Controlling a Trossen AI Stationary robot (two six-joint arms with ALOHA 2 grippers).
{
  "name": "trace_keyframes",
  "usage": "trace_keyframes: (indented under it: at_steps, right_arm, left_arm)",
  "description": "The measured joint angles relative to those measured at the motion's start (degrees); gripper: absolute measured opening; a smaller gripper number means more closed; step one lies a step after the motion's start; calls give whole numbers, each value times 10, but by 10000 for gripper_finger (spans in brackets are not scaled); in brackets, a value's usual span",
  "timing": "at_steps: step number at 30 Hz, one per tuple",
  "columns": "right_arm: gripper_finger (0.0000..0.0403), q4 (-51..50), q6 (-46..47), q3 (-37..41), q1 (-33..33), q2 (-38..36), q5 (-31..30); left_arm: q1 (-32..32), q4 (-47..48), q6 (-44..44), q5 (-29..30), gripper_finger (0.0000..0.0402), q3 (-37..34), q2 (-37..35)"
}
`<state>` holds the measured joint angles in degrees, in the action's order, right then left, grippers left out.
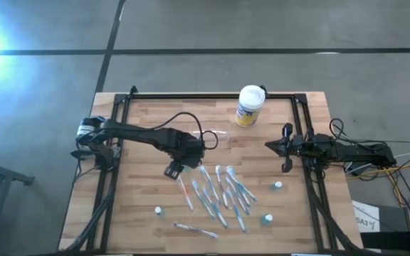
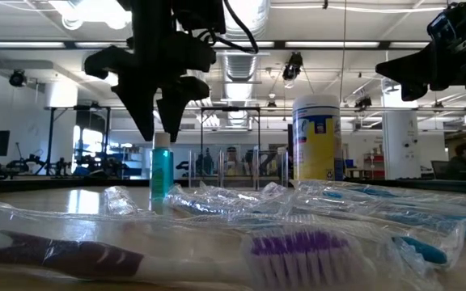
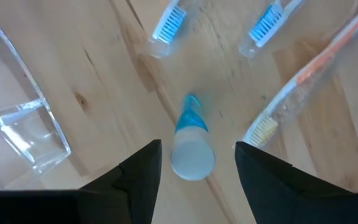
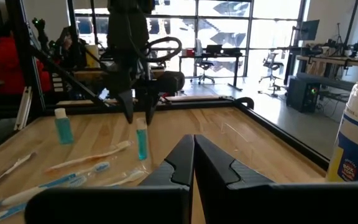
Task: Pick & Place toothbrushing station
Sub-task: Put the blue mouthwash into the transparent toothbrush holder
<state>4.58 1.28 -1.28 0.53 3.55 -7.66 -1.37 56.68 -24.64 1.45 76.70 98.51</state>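
The see-through holder [image 3: 14, 127] lies on the wood just beside my left gripper. It shows faintly in the high view [image 1: 216, 134]. My left gripper [image 3: 197, 163] points down, open. Its fingers stand on either side of the white cap of a small blue tube [image 3: 191, 149] that stands upright on the table, with a gap on each side. The low view shows the gripper [image 2: 160, 133] just above the tube [image 2: 162, 171]. My right gripper [image 4: 193, 146] is shut and empty, level above the table's right side [image 1: 270, 146].
A white-lidded canister with a yellow label [image 1: 249, 105] stands at the far middle. Several wrapped toothbrushes [image 1: 219, 193] lie spread at the near middle. More small blue tubes [image 1: 159, 211] [image 1: 277, 186] [image 1: 267, 219] stand around them. A black frame [image 1: 301, 114] edges the table.
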Motion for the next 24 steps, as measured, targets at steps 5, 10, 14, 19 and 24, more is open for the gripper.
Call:
trace_keyframes:
  at_steps: [5, 10, 14, 19, 24]
  right_arm:
    - [8, 0, 0, 0, 0, 0, 0]
    - [8, 0, 0, 0, 0, 0, 0]
    - [8, 0, 0, 0, 0, 0, 0]
    - [8, 0, 0, 0, 0, 0, 0]
    - [8, 0, 0, 0, 0, 0, 0]
  left_arm:
    - [0, -11, -6, 2, 209, -7, 0]
    - [0, -12, -12, 7, 200, -9, 0]
    - [1, -12, -13, 13, 180, -10, 0]
    - [1, -15, -14, 13, 135, -10, -1]
    - [1, -16, -22, 13, 97, -10, -1]
